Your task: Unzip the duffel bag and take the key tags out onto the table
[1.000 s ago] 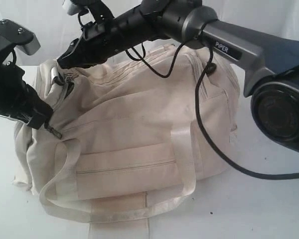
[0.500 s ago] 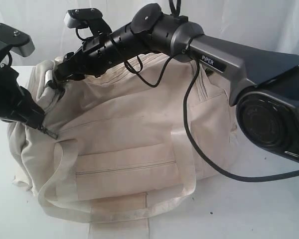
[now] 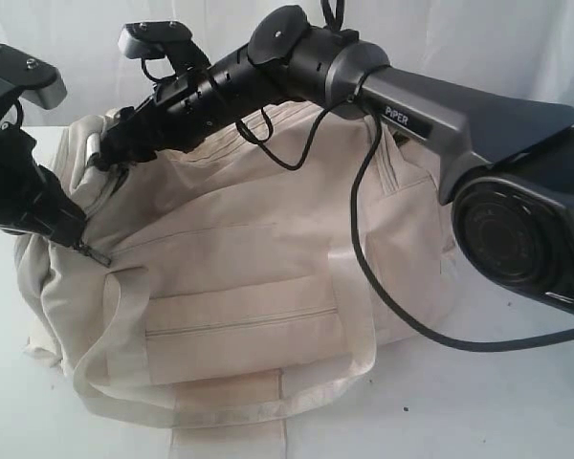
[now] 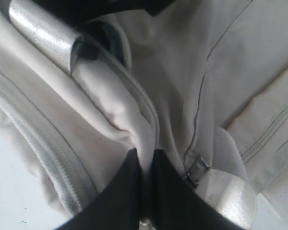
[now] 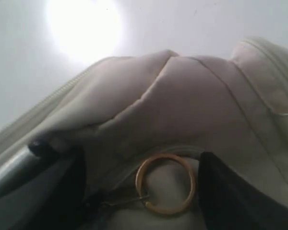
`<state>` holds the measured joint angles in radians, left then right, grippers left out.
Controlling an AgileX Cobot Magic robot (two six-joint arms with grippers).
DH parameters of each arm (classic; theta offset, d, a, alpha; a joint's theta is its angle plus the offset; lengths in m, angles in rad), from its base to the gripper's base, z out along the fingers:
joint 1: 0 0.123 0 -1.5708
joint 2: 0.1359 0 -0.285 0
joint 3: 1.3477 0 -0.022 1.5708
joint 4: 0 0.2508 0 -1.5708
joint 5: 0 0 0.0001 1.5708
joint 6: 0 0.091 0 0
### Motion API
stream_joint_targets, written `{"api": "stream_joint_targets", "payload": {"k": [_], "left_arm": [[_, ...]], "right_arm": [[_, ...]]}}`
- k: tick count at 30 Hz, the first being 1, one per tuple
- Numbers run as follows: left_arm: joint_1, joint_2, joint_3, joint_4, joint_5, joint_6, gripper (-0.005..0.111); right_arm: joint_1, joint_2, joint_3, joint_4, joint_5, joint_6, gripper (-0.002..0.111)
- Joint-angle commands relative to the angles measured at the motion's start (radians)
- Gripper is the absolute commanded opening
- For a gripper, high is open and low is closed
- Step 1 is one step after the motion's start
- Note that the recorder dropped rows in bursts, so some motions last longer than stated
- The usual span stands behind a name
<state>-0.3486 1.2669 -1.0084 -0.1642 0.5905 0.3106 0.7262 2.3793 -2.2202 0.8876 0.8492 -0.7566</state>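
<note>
The cream duffel bag [image 3: 268, 249] lies on the white table [image 3: 488, 402]. My left gripper [image 3: 82, 245] is at the bag's left end, shut on a fold of its fabric [image 4: 145, 160]. My right arm reaches across the top of the bag to its upper left end. There the right gripper [image 3: 110, 153] stands open. The metal ring zipper pull [image 5: 165, 183] lies loose on the cloth between its dark fingers [image 5: 230, 196]. The key tags are hidden.
A pale webbing strap [image 3: 115, 397] loops over the table in front of the bag. The front pocket zip [image 3: 239, 320] is closed. A black cable [image 3: 383, 268] hangs from the right arm across the bag's right side. A small metal pull [image 4: 196, 170] sits beside my left fingers.
The right gripper has opened and let go of the ring pull, and its arm has moved down. The bag's left end has slid a little left. The left gripper stays shut.
</note>
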Motion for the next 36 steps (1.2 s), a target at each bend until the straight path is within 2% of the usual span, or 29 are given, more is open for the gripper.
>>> {"api": "stream_joint_targets", "payload": {"k": [1,4,6,17,25,29,30,32,36], "left_arm": [[-0.002,-0.011,0.007,-0.013,0.051,0.0,0.0],[-0.002,-0.011,0.007,-0.013,0.051,0.002,0.0],[-0.002,-0.011,0.007,-0.013,0.051,0.002,0.0],[-0.002,-0.011,0.007,-0.013,0.051,0.002,0.0],[-0.002,-0.011,0.007,-0.013,0.051,0.002,0.0],[-0.002,-0.011,0.007,-0.013,0.051,0.002,0.0],[-0.002,-0.011,0.007,-0.013,0.051,0.002,0.0],[-0.002,-0.011,0.007,-0.013,0.051,0.002,0.0],[-0.002,-0.011,0.007,-0.013,0.051,0.002,0.0]], "right_arm": [[0.003,-0.002,-0.003,-0.006,0.022,0.012,0.04],[0.003,-0.002,-0.003,-0.006,0.029,0.012,0.013],[0.003,-0.004,-0.003,-0.006,0.018,0.012,0.0],[-0.025,-0.058,-0.003,-0.054,-0.174,0.031,0.0],[-0.031,-0.065,-0.003,-0.073,-0.234,0.055,0.0],[-0.031,-0.065,-0.003,-0.076,-0.188,0.082,0.0],[-0.031,-0.065,-0.003,-0.076,-0.166,0.092,0.002],[-0.031,-0.065,-0.003,-0.076,-0.119,0.108,0.013],[-0.031,-0.059,-0.003,-0.098,-0.086,0.183,0.058]]}}
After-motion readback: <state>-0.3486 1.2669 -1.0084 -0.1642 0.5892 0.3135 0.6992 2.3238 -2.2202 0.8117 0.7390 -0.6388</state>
